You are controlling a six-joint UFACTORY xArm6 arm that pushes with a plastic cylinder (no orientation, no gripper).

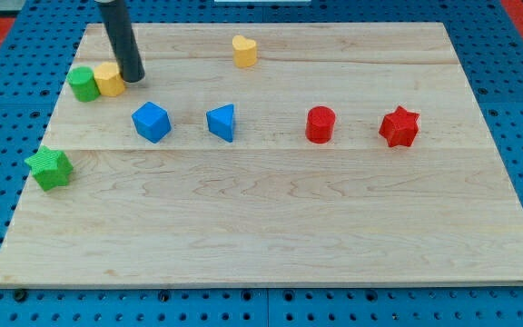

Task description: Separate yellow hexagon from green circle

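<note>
The yellow hexagon (110,80) sits at the view's upper left, touching the green circle (83,84) on its left side. My tip (133,77) rests on the board right beside the yellow hexagon, on its right side, touching or nearly touching it. The dark rod rises from there to the view's top.
A yellow heart (244,51) lies near the top centre. A blue cube (151,122) and a blue triangle (222,122) sit below my tip. A red cylinder (320,124) and a red star (399,127) are at the right. A green star (50,168) is at the left edge of the wooden board (271,227).
</note>
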